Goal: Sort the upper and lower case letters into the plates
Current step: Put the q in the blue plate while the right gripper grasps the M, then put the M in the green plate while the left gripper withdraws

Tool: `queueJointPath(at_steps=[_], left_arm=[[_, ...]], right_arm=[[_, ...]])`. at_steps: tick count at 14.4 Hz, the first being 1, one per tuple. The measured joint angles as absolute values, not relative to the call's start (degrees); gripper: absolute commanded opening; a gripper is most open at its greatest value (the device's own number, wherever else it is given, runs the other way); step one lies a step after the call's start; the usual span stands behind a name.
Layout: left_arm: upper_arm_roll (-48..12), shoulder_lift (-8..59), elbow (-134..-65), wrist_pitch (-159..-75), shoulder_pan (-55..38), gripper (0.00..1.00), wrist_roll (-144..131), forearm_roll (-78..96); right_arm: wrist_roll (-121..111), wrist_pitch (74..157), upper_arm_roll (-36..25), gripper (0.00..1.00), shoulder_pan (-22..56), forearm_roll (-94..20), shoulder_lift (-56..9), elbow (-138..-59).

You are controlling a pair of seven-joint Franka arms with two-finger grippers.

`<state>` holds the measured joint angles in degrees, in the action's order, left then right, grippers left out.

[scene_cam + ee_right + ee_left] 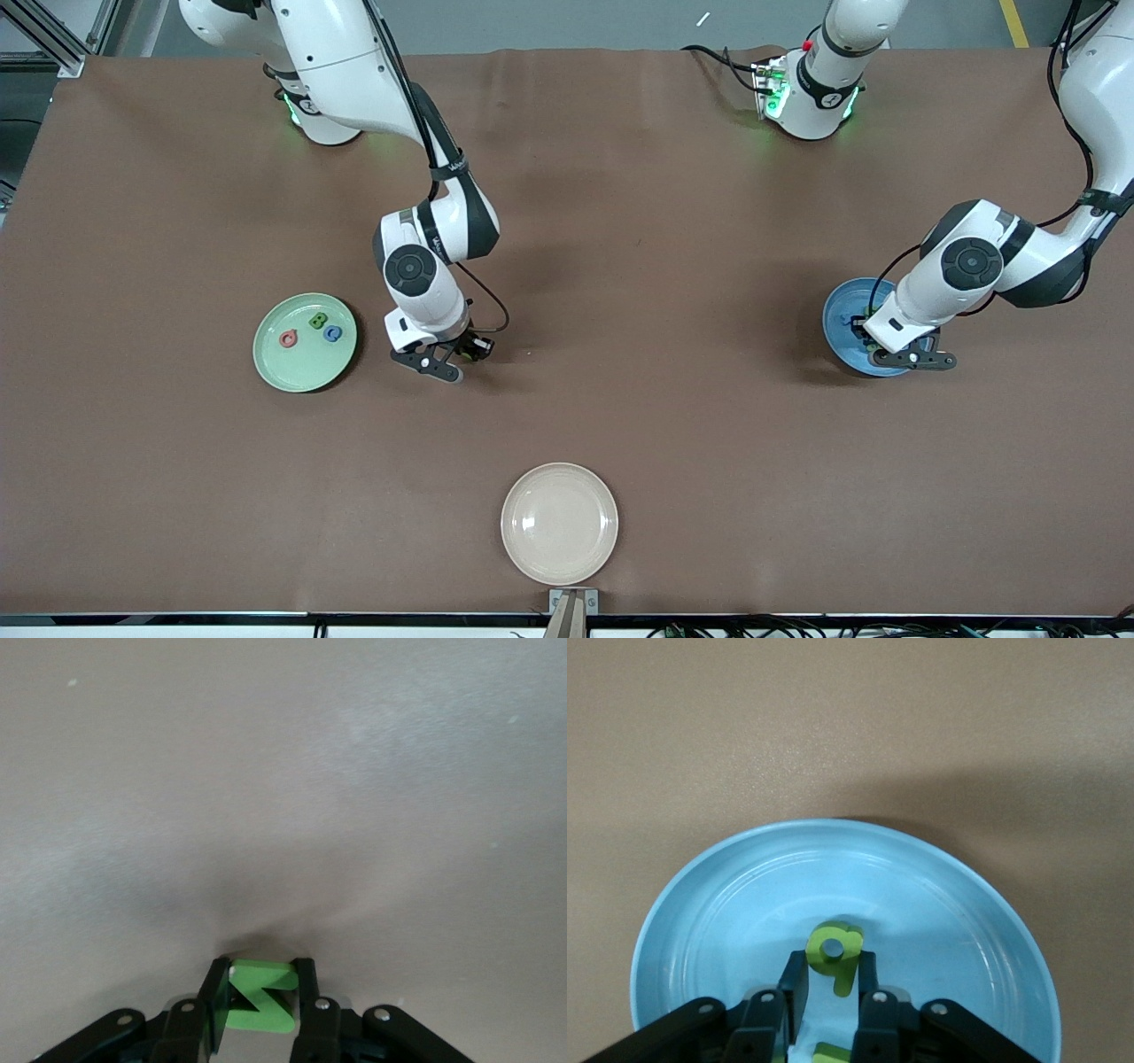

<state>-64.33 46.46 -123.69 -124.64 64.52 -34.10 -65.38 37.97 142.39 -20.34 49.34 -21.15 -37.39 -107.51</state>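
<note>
Left end effector (829,979) grips green letter (835,954) in blue plate (726,904); right end effector (259,992) grips another.

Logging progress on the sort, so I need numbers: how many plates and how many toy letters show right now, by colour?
Plates: 3: pale green plate, blue plate, cream plate.
Green letters: 4.
Blue letters: 2.
Pink letters: 1.
Total letters: 7.

You've got one plate (280,365) toward the right arm's end of the table with three letters (312,330) lying in it, close together. A second plate (842,310) sits toward the left arm's end, at least two letters (835,954) in it. The third plate (559,523) sits between them, nearest the front camera.
</note>
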Motion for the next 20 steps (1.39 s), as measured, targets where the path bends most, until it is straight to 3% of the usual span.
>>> queueJointPath(at_steps=[9,15,18,20], left_arm=[[-66.2,46.5,-122.0,-124.9,64.4,1.0,-33.4,-63.5],[-66.5,46.5,-119.4,-123.7,63.2,1.0,-31.8,-56.8],[-65.9,46.0,-114.4,-119.5,58.0,1.0,-28.8,-47.5],[-61.5,42.9,-112.0,-119.0,51.5,1.0,-26.4,-39.9]], right_arm=[[14.8,127.4,-23.9,0.02,35.4,-21.1,-28.4,-109.0],[-3.9,129.6,-28.8,0.02,30.4,-21.0,-27.5,-114.3],[-6.2,134.5,-28.8,0.02,29.8,-21.0,-27.6,-116.7],[-6.8,137.2,-28.7,0.02,29.8,-21.0,-27.7,-118.0]])
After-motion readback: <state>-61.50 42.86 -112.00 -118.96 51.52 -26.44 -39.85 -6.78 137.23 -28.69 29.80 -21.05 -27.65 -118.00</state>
